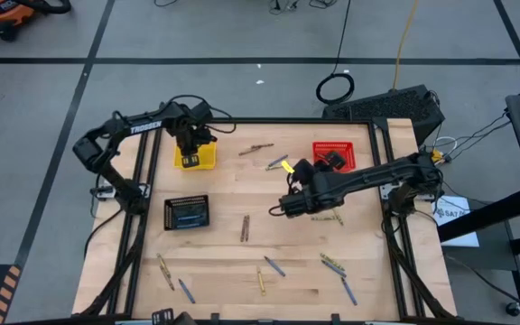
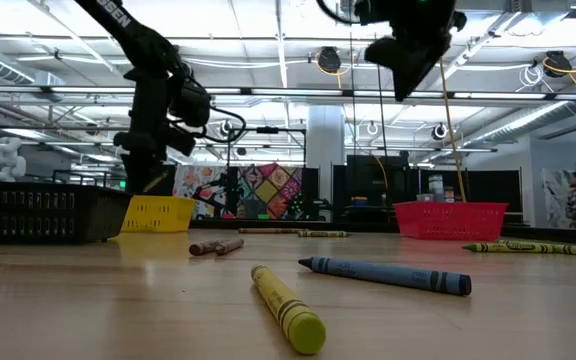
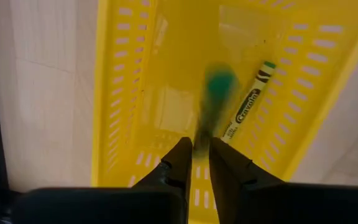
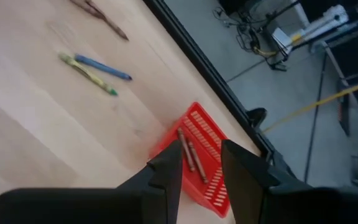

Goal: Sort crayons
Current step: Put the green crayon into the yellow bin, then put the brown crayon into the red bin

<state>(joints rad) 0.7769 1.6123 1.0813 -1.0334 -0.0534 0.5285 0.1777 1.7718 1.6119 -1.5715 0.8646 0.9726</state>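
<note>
My left gripper (image 3: 202, 149) points down over the yellow basket (image 1: 195, 160), fingers a narrow gap apart. A blurred green-tipped crayon (image 3: 215, 96) shows just past the fingertips, above a yellow crayon (image 3: 247, 107) lying on the basket floor. My right gripper (image 1: 280, 209) hangs open above mid-table, holding nothing. Past its fingers the right wrist view shows the red basket (image 4: 211, 158) with two brown-red crayons (image 4: 191, 152) lying in it. Loose crayons lie flat on the table: a yellow one (image 2: 288, 308), a blue one (image 2: 388, 273) and a brown pair (image 2: 216, 246). My left gripper has the blurred crayon's near end (image 3: 201, 138) in the gap at its fingertips, which point down from above. The crayon is smeared while the fingers are sharp. I cannot tell whether the fingers touch it.
A black basket (image 1: 186, 212) stands at the table's left, nearer than the yellow one. Several crayons lie along the near edge (image 1: 274, 266), two brown (image 1: 245, 227) ones at mid-table, and others near the far edge (image 1: 280, 163). Black rails frame the table (image 1: 143, 194).
</note>
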